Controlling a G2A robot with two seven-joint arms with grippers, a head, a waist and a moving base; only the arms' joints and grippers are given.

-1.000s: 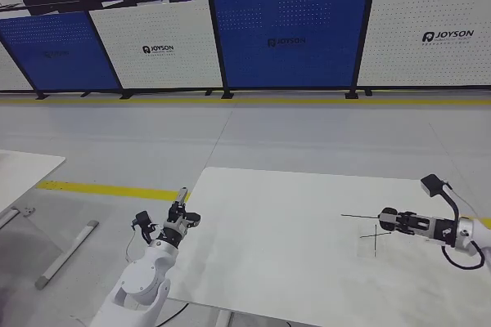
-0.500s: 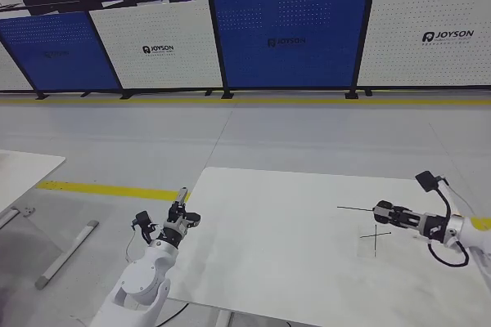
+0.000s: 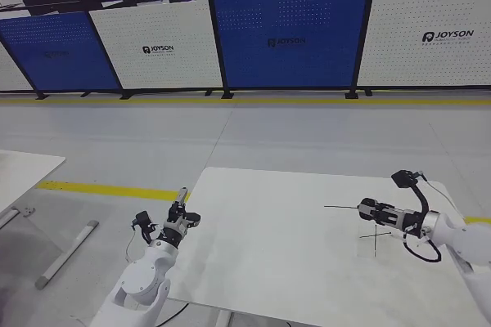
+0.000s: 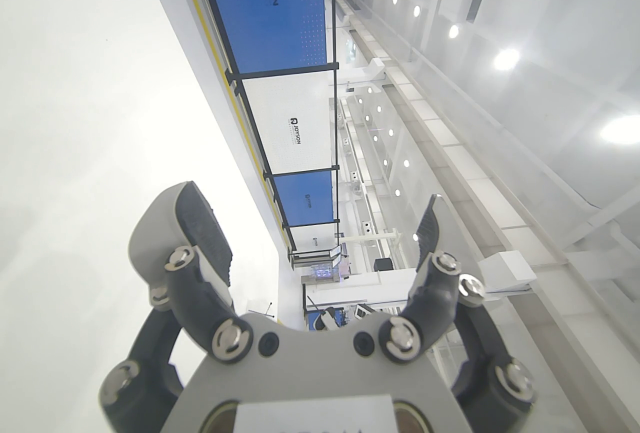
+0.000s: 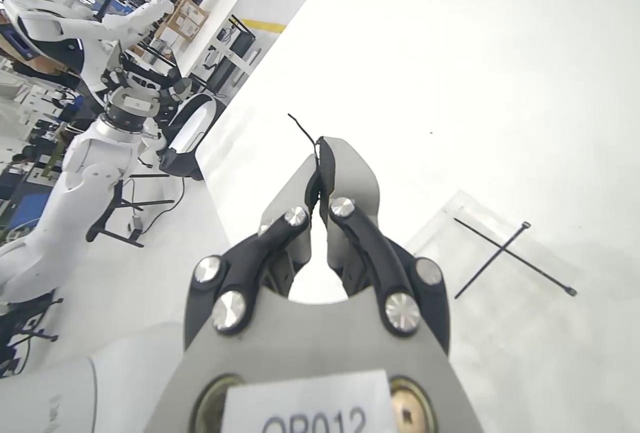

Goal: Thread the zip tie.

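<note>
The right gripper [image 5: 320, 150], jaws pinched tight on a zip tie [image 5: 306, 132], hangs over the table [image 3: 270, 245] (two more ties [image 5: 505, 250] lie crossed nearby); the left gripper [image 4: 315, 215] has its jaws spread wide, holding nothing.

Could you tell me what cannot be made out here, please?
- Right wrist view: the right tool, shut, hides which end of the held zip tie it grips.
- Top view: that tie is too thin to show its head.
- Both views: too small to tell which of the crossed zip ties lies on top.
</note>
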